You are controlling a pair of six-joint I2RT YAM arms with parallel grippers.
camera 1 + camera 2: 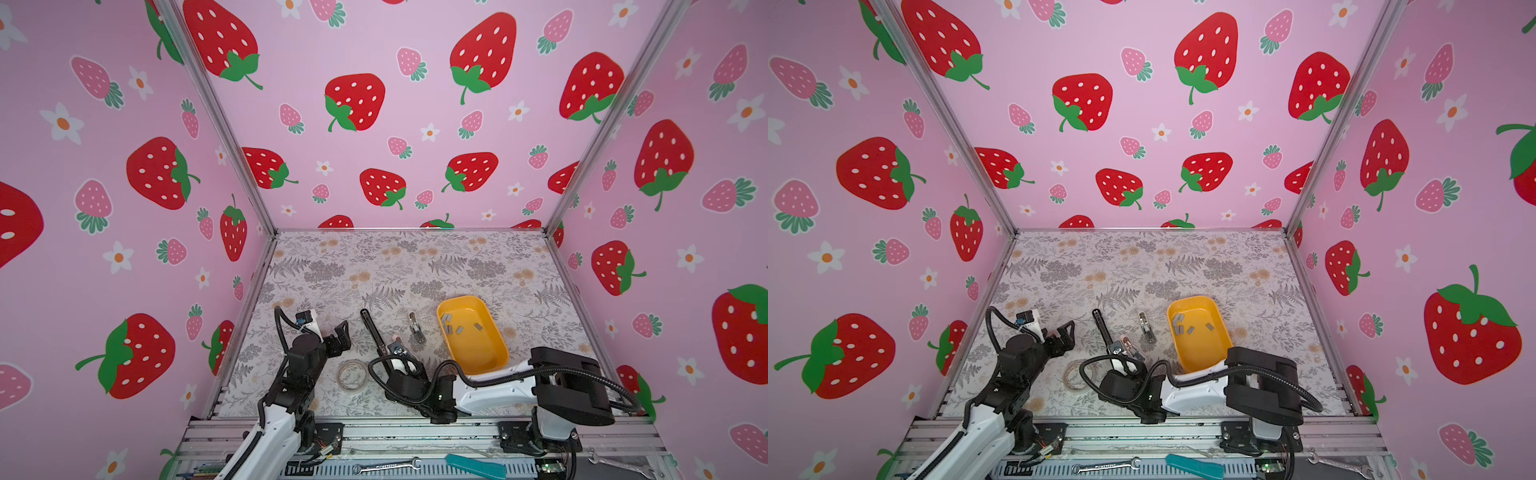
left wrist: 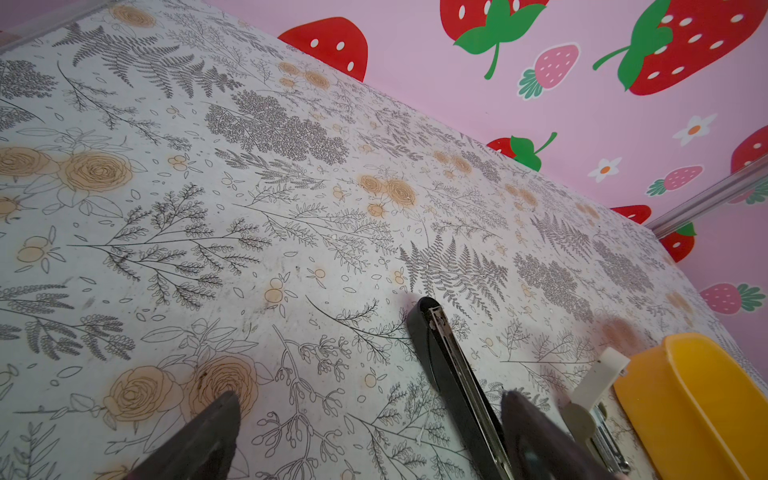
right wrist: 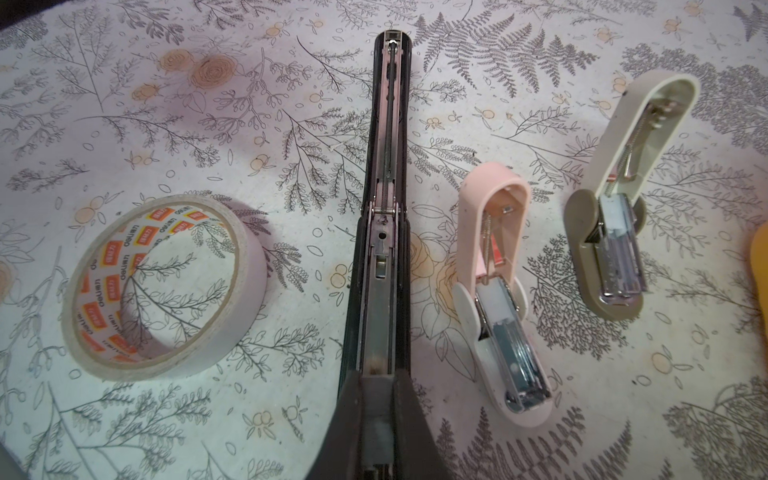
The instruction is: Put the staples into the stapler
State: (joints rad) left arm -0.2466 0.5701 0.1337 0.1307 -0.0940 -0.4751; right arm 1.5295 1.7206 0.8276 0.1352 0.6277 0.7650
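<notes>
Left jaws spread wide, holding nothing above the desk [image 2: 166,208]; right jaws pinch a staple strip at the black stapler's [image 3: 384,166] near end; tape roll [image 1: 339,376] at their ten o'clock, orange lettering unreadable.

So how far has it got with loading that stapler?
Well along. Done: the black stapler lies opened flat, its channel exposed. In hand: the right gripper is shut on a staple strip, setting it into the channel; the left gripper hangs open and empty. Left: the strip must be seated in the channel and let go, and the stapler closed.
</notes>
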